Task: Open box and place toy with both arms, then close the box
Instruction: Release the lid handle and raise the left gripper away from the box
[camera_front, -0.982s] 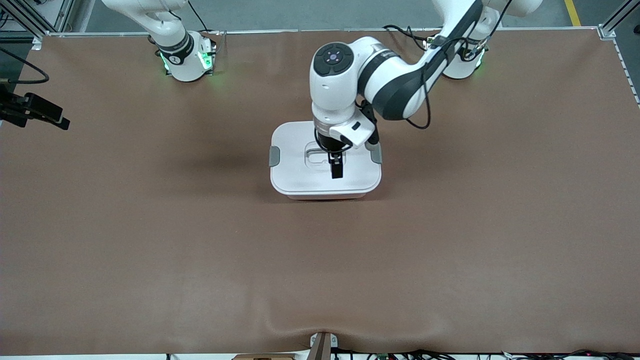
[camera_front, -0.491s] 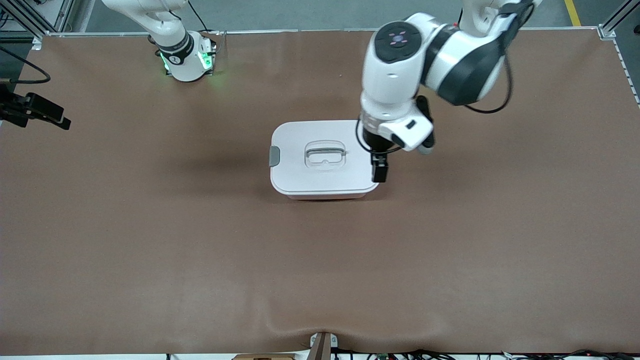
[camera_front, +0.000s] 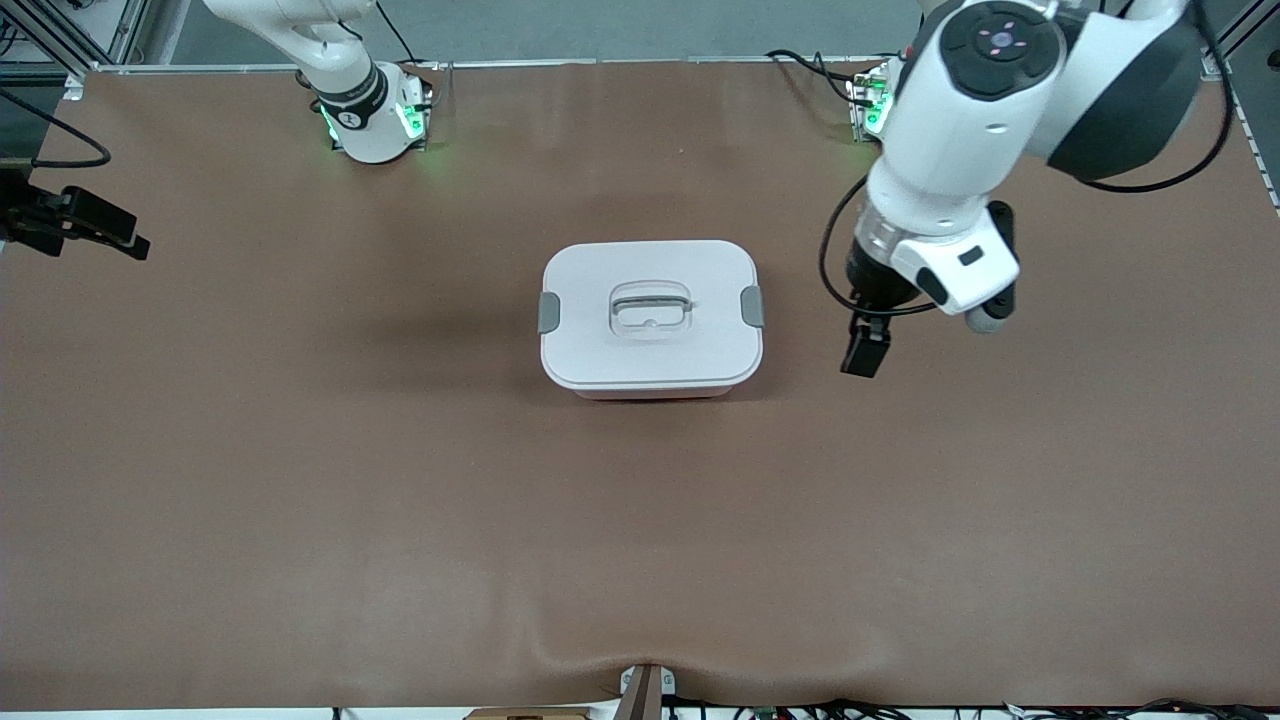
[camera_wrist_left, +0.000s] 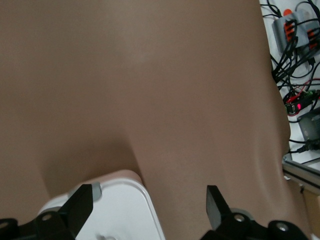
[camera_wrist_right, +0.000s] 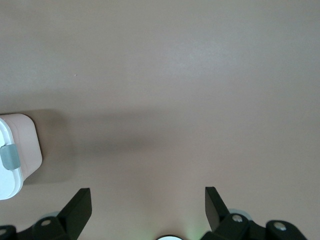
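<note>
Brown matte tablecloth (camera_front: 300, 480) covers the whole table, slightly rucked at the edge nearest the front camera. Right gripper (camera_wrist_right: 145, 212): in the front view only a black end of it pokes in at the right arm's end of the table; its wrist view shows the jaws spread wide over bare cloth with nothing between them; this arm waits. Box (camera_front: 651, 318) sits mid-table, closed: a rounded-rectangular white lid, smooth hard plastic, with a recessed centre handle (camera_front: 651, 306) and a grey clip (camera_front: 549, 312) on each short side; a thin strip of pink base shows under the edge nearer the front camera. Both clips look folded against the lid, though whether they are latched cannot be told. Toy: not visible in any view, so presumably inside the box. Left gripper (camera_front: 866, 350) hangs over bare cloth beside the box, toward the left arm's end of the table; its wrist view shows black fingers (camera_wrist_left: 214, 202) held apart, empty, with a lid corner (camera_wrist_left: 127, 200) and one clip at the frame edge. Risks, as judgement: if a clip is only resting and not snapped, the lid could lift free when the box is handled; the glossy lid offers little grip apart from the handle; a low sweep of the left gripper could nudge the box or drag the cloth.
</note>
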